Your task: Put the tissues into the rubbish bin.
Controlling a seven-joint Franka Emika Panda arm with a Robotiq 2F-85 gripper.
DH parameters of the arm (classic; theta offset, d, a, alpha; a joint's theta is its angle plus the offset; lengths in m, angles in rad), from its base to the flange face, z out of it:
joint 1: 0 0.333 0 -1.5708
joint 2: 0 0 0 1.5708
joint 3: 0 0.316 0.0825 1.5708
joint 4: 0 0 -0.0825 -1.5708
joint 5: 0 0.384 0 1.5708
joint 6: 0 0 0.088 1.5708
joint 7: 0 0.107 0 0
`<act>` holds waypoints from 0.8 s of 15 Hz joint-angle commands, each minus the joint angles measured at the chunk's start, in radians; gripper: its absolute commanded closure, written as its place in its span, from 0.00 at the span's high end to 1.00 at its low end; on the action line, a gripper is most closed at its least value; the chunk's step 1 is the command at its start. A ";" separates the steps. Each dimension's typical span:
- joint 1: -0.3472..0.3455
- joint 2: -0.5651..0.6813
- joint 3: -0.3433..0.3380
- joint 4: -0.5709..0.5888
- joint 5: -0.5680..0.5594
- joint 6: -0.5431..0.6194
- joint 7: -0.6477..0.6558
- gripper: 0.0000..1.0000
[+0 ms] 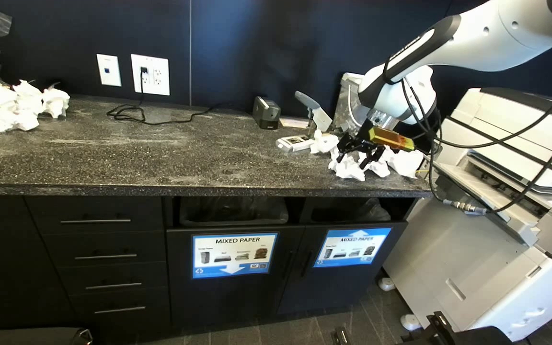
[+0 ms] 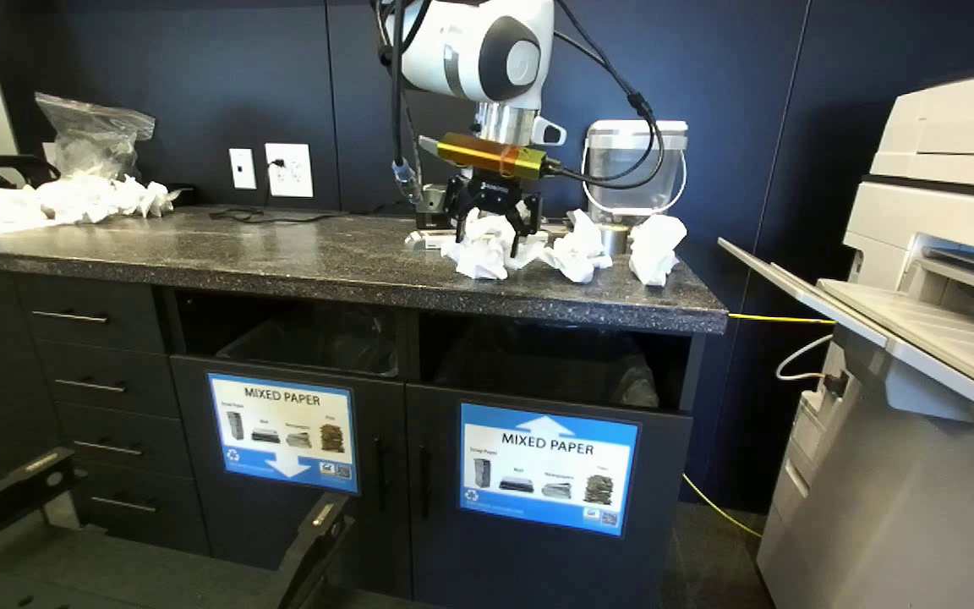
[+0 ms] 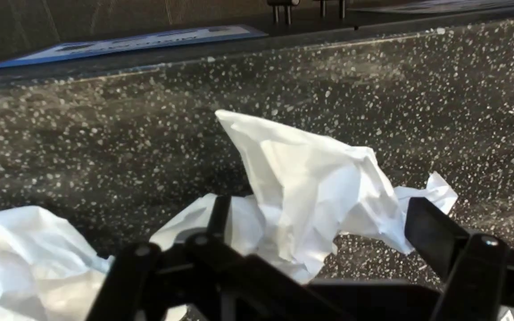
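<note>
While the bin (image 2: 550,562) stands nearest with its blue-topped sign (image 2: 548,470), tissues (image 2: 576,254) sit above it on the surface (image 2: 309,254). Among them the claw (image 3: 319,218) has its jaws spread, one to each side of a tissue (image 3: 292,178); whether they touch is unclear. Behind stands a clear tub (image 2: 610,154); at the surface's other end, a bag (image 2: 94,139) rises behind more tissues (image 2: 73,200).

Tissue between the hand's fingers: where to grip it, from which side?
I'd pinch the tissue across its raised, creased middle: hand from above, fingers closing from either side. In the wrist view that middle sits between the open fingers, and loose paper spreads past both; an edge grip would probably slip. Another wad lies close beside it, which favours coming from above.
</note>
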 commanded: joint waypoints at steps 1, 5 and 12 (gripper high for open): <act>0.015 0.039 -0.010 0.044 -0.026 -0.020 -0.006 1.00; 0.029 0.059 -0.010 0.052 -0.050 -0.019 -0.004 1.00; 0.048 0.081 -0.019 0.072 -0.113 -0.037 -0.005 1.00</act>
